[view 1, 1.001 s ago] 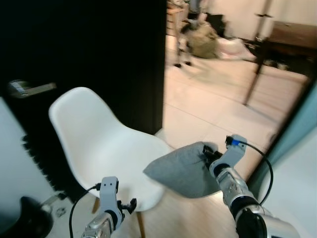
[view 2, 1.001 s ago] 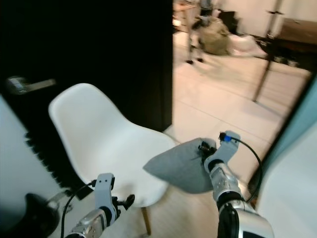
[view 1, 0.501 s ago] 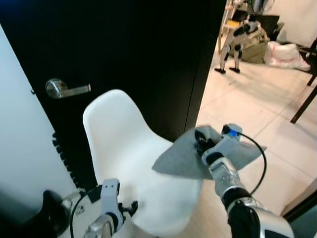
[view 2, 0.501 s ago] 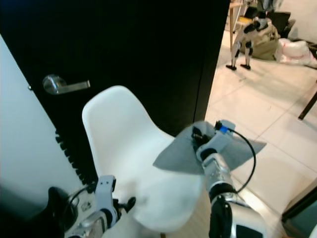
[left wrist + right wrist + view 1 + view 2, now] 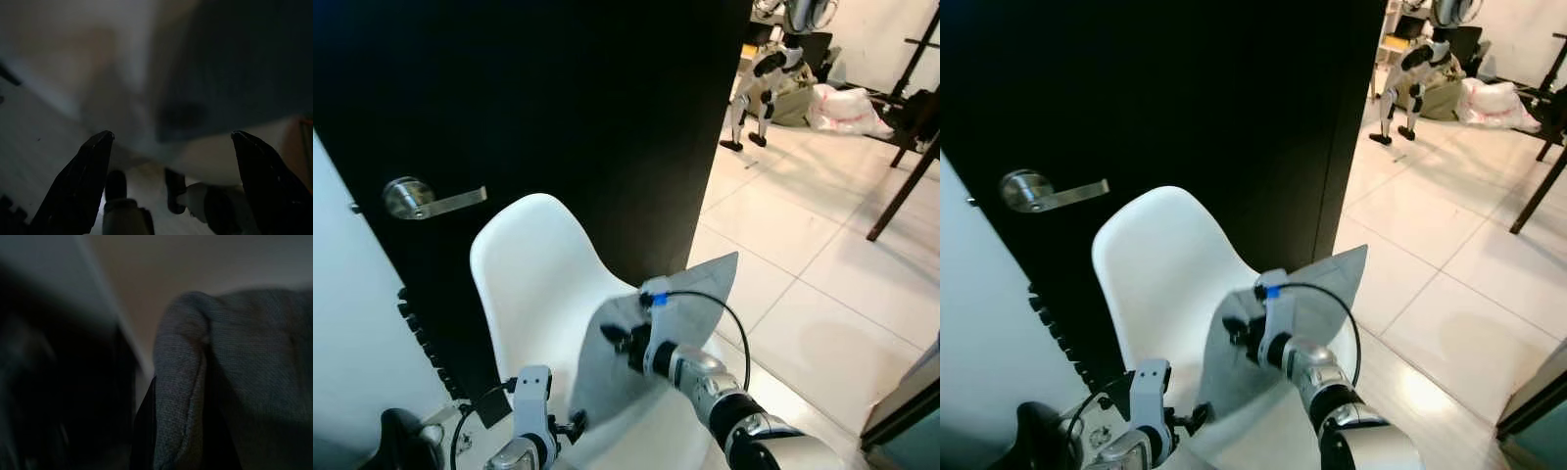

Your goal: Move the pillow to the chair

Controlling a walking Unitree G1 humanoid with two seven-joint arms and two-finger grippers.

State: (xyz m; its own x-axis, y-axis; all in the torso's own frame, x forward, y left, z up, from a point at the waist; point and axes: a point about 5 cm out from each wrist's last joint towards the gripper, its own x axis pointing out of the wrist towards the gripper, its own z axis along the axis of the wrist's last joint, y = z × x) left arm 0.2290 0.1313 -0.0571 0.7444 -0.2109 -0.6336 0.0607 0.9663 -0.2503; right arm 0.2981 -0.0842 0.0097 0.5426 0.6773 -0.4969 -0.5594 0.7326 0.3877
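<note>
Placing step in hand: grey pillow (image 5: 651,338) pinched in closed fingers of right gripper (image 5: 619,341), held over white chair (image 5: 533,279) seat. Lowering, then release, judged next. Left gripper (image 5: 168,183) fingers spread, empty, at 7 o'clock of chair.

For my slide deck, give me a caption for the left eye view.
Right gripper holds the grey pillow over the white chair.

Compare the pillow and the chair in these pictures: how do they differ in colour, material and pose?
Colour: the pillow is grey, the chair white.
Material: the pillow is soft knitted cloth that creases, while the chair is a smooth, hard moulded shell.
Pose: the pillow is held up over the seat, pinched by the right claw, while the chair stands by itself against the black door.
Both are close together before the robot.
</note>
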